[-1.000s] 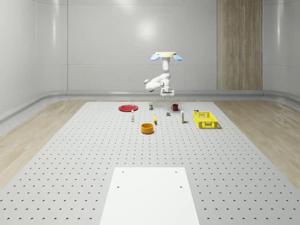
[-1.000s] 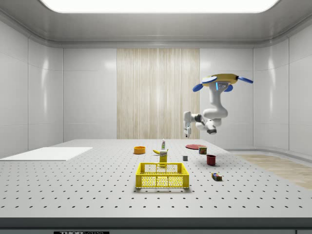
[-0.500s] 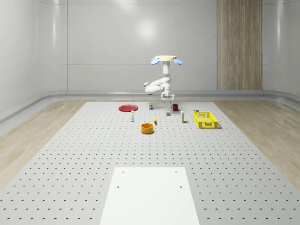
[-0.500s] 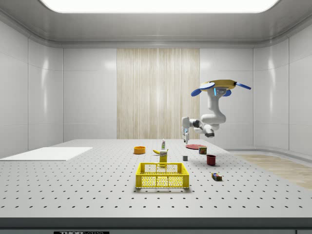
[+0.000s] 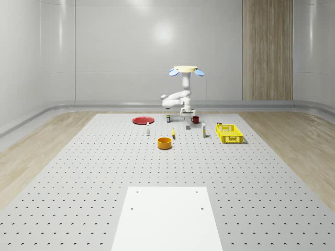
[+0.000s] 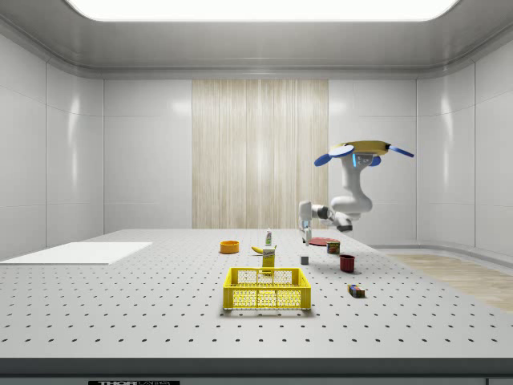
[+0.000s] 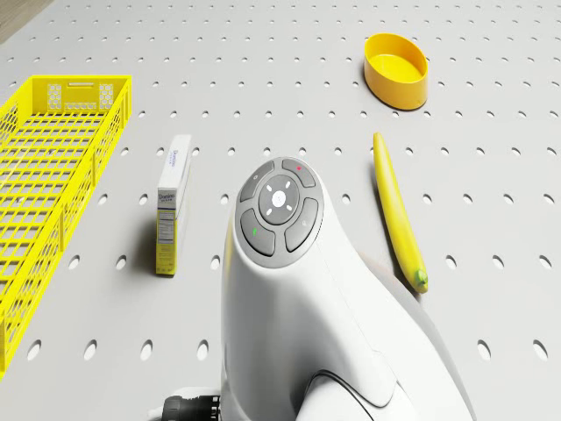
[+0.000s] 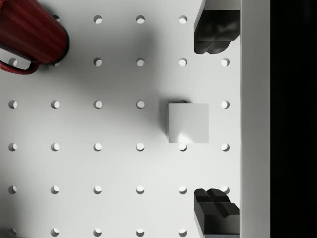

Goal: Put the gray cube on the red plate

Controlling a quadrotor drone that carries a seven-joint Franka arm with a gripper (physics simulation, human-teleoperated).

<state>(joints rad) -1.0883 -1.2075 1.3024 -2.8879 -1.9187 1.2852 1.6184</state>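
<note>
- Red plate (image 5: 142,120) sits flat at the far end of the counter (image 5: 104,172), toward the whole-scene view's left, bare, well apart from the work.
- Orange bowl (image 5: 165,143) and banana (image 7: 397,210) lie nearer the camera; not involved.
- Drone (image 5: 186,69) hovers over the far middle of the counter, lower than a second ago; arm folded much as before beneath it.
- Tool (image 8: 213,116) has come down with it: previously well above the objects, now close over the gray cube (image 8: 187,122). Fingers (image 8: 214,32) stand apart, one on each side of the cube, not touching it.
- Cube rests on the counter, not yet lifted; red mug (image 8: 29,34) nearby, clear of the fingers.
- Yellow crate (image 5: 229,133) sits toward the whole-scene view's right, carton (image 7: 172,203) beside it.
- Reading: descent is lining up the grasp; a little more drop, then closing, comes before any carry to the plate.
</note>
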